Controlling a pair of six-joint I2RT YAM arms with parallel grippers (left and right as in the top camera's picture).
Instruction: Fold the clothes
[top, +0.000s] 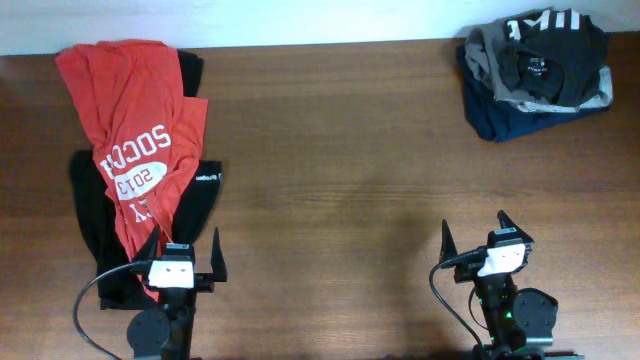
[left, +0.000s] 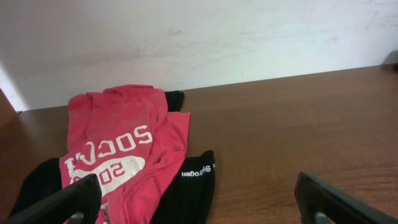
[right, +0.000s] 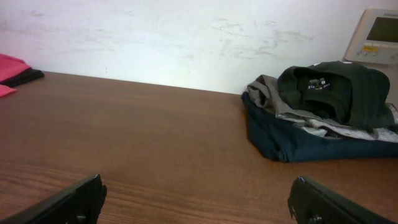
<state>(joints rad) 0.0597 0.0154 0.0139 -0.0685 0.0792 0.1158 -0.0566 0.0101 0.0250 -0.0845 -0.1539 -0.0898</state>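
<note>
A red T-shirt with white print (top: 135, 130) lies crumpled over a black T-shirt with small white lettering (top: 200, 195) at the table's left. Both show in the left wrist view, the red one (left: 124, 134) over the black one (left: 189, 186). A pile of folded garments (top: 535, 72), navy at the bottom with grey and black on top, sits at the far right corner; it shows in the right wrist view (right: 320, 115). My left gripper (top: 185, 250) is open and empty, its left finger over the shirts' near edge. My right gripper (top: 478, 238) is open and empty above bare table.
The brown wooden table (top: 350, 170) runs to a white wall at the back. A white wall-mounted control panel (right: 376, 34) shows in the right wrist view above the pile.
</note>
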